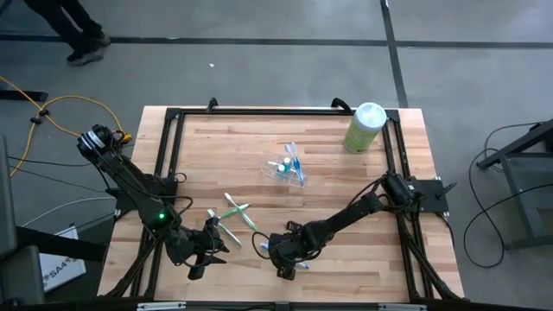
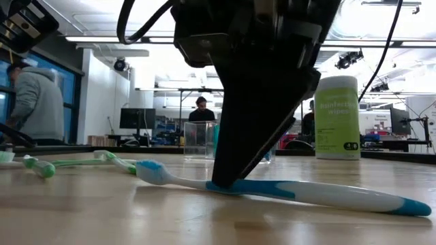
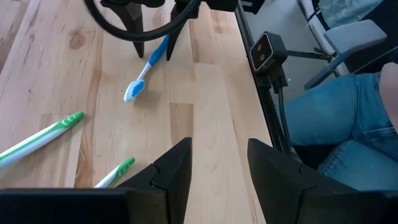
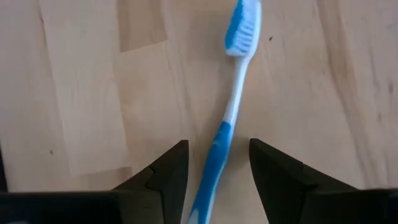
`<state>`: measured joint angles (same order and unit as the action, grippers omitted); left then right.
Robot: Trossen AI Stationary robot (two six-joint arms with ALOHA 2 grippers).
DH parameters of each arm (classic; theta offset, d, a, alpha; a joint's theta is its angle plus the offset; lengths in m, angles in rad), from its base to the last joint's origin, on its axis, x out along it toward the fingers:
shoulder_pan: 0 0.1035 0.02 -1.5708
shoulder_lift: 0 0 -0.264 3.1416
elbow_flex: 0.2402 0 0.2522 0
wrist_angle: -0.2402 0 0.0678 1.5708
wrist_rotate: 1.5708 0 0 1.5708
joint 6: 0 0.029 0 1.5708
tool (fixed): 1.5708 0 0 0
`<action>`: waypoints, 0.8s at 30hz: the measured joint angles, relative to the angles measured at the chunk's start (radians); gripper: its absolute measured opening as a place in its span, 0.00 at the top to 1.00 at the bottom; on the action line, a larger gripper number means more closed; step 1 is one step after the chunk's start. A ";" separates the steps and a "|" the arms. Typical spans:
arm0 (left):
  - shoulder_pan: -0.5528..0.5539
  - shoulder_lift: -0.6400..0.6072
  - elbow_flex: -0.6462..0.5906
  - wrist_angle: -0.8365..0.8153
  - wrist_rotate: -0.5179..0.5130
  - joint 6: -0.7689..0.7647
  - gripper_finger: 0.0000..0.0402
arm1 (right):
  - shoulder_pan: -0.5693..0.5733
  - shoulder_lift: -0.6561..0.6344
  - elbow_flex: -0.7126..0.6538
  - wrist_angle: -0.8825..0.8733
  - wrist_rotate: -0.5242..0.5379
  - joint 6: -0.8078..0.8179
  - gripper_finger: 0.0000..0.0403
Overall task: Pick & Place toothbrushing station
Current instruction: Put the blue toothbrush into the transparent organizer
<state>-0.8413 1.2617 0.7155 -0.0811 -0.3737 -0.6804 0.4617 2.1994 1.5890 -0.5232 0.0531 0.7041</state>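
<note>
Right gripper (image 4: pixel 214 171): fingers spread, straddling blue-white toothbrush (image 4: pixel 231 106) lying flat on desk (image 4: pixel 81 93); tips at its handle. Left gripper (image 3: pixel 219 165): fingers spread, empty.

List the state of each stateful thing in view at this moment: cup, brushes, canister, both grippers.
clear cup: upright mid-table, brushes and tubes in it
blue-white toothbrush: flat on the table, not lifted
green-white toothbrushes: lying loose, crossed
canister: upright, lid on
right gripper: open, straddling the blue-white toothbrush
left gripper: open, empty
</note>
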 joint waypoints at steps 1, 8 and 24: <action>0.000 0.000 0.000 0.000 0.000 0.000 0.62 | 0.003 0.000 0.000 0.000 0.000 0.004 0.60; 0.000 0.000 0.000 0.000 0.000 0.000 0.62 | 0.017 0.011 0.001 0.009 -0.003 0.033 0.60; 0.000 0.000 0.000 0.014 0.000 0.000 0.62 | -0.009 0.063 0.001 0.042 -0.023 0.009 0.81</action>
<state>-0.8413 1.2617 0.7155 -0.0666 -0.3733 -0.6804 0.4523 2.2620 1.5902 -0.4811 0.0301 0.7132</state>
